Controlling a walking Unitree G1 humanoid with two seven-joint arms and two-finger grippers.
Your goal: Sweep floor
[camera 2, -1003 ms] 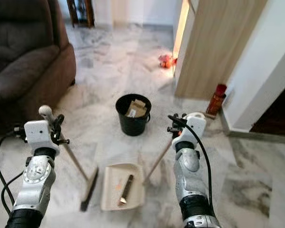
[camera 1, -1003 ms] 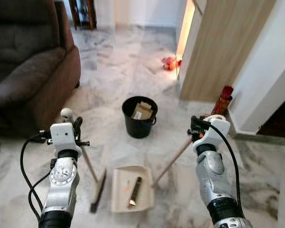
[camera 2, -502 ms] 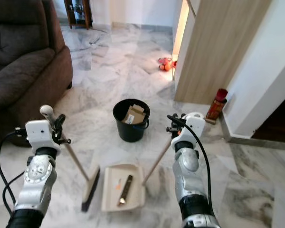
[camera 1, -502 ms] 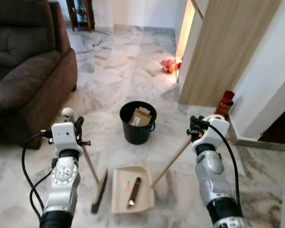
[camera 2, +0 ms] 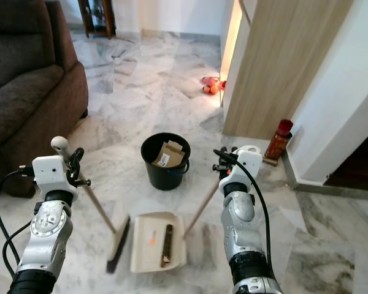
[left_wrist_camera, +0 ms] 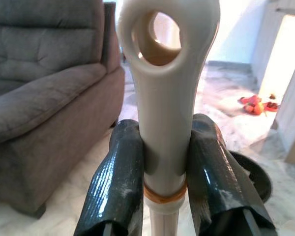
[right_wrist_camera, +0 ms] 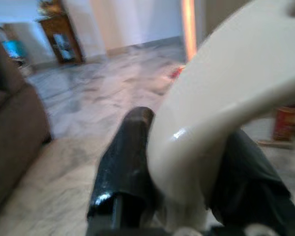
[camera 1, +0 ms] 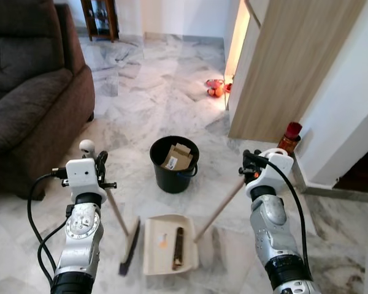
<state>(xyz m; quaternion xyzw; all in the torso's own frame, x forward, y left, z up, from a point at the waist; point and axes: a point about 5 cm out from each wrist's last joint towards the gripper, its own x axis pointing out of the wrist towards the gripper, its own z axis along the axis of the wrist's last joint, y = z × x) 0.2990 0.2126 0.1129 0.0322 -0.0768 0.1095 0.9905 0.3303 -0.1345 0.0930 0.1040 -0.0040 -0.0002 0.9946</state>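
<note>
Left eye view: marble floor, robot arms in the foreground, sweeping gear between them.
Left gripper: clamped on the broom handle just under its cream loop end; both black fingers press the shaft, seen in the left wrist view.
Broom: handle slants down from the left gripper toward the robot's right; dark brush head rests on the floor just left of the dustpan.
Right gripper: closed around the cream top grip of the dustpan handle; right wrist view is blurred, but black fingers sit on either side of the grip.
Dustpan: cream tray flat on the floor between the arms; its long wooden handle rises to the right gripper.
In dustpan: a dark stick-like piece lying lengthwise, and a small orange bit beside it.
Bucket: black, upright, just beyond the dustpan; cardboard scraps inside.
Sofa: dark brown, at the robot's left.
Wood panel: at right, lit gap along its edge.
Red bottle: stands at the panel's base by the white wall.
Orange-red things: on the floor near the lit gap, too small to tell.
</note>
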